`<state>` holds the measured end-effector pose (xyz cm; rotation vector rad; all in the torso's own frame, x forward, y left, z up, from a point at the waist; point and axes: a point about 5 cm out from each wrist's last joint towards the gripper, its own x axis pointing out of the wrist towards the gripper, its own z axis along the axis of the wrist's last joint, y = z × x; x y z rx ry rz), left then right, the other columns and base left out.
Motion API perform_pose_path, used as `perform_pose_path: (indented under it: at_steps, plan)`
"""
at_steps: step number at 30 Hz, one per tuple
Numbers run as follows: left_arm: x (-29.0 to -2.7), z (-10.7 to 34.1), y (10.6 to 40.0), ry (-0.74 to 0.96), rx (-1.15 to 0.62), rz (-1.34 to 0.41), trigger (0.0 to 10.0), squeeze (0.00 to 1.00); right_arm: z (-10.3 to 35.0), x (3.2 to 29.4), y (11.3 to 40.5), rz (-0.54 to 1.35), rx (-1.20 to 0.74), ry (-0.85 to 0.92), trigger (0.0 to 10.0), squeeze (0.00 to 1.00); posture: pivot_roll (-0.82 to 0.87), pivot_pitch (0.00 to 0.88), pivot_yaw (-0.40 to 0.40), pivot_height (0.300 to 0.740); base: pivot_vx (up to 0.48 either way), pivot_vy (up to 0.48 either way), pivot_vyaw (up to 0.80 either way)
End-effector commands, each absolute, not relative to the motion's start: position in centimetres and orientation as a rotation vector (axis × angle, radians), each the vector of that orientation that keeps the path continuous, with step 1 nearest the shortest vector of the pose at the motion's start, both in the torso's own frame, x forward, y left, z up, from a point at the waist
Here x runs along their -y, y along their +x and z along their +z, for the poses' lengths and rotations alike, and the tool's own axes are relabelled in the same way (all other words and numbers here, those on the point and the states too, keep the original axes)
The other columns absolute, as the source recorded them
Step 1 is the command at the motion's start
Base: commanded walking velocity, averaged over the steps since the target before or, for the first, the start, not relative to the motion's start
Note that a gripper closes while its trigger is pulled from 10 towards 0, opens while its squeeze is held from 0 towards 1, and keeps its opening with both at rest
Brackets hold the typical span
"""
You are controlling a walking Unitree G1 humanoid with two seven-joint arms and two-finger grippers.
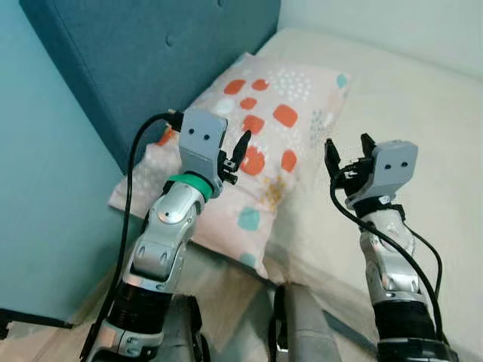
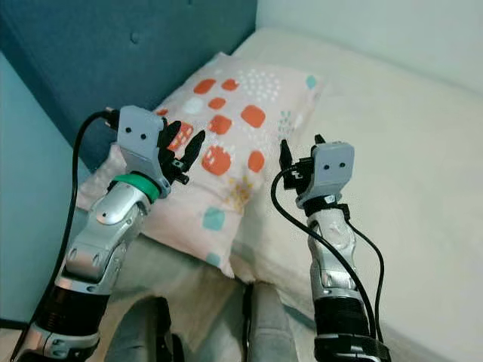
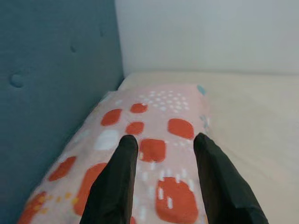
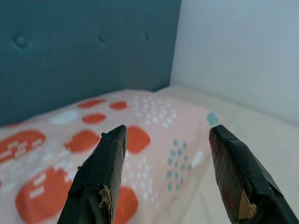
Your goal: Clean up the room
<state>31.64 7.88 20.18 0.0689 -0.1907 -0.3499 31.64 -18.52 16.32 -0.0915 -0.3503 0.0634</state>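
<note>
A pale pink pillow (image 1: pixel 272 121) with orange, white and teal patches lies on the cream bed (image 1: pixel 407 105) against the blue headboard (image 1: pixel 143 53). My left gripper (image 1: pixel 232 154) hovers open above the pillow's near half, nothing between its fingers (image 3: pixel 122 177). My right gripper (image 1: pixel 347 154) is raised open over the sheet just right of the pillow's edge, its fingers (image 4: pixel 105 177) empty. In the right wrist view the pillow (image 4: pixel 140 144) lies ahead of the gripper.
A light blue wall (image 1: pixel 45 188) stands at the left, beside the headboard. A white wall (image 2: pixel 392 38) runs behind the bed. The bed's near edge (image 1: pixel 249 279) lies just in front of my body.
</note>
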Motion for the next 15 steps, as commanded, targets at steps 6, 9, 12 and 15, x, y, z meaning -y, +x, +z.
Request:
perform_pose_path:
  at_steps: [6, 9, 12, 15]
  plan:
    - [-7.78, 19.62, 31.88, 0.074, 0.169, -0.344, 10.0, 0.00, 16.04, 18.57, 31.60, 0.053, 0.325, -0.097, 10.0, 0.00, -0.07, 0.054, 0.031, 0.715, 0.000, 0.000, 0.00]
    - [-7.61, 19.52, 32.06, 0.073, 0.161, -0.346, 10.0, 0.00, 16.14, 18.73, 31.65, 0.045, 0.324, -0.097, 10.0, 0.00, -0.07, 0.051, 0.030, 0.730, 0.000, 0.000, 0.00]
    - [-7.53, 19.46, 32.09, 0.073, 0.156, -0.348, 10.0, 0.00, 16.14, 18.80, 31.65, 0.042, 0.324, -0.098, 10.0, 0.00, -0.07, 0.051, 0.030, 0.735, 0.000, 0.000, 0.00]
    - [-7.38, 19.31, 32.18, 0.070, 0.139, -0.345, 10.0, 0.00, 16.25, 18.93, 31.70, 0.034, 0.328, -0.098, 10.0, 0.00, -0.08, 0.046, 0.032, 0.740, 0.000, 0.000, 0.00]
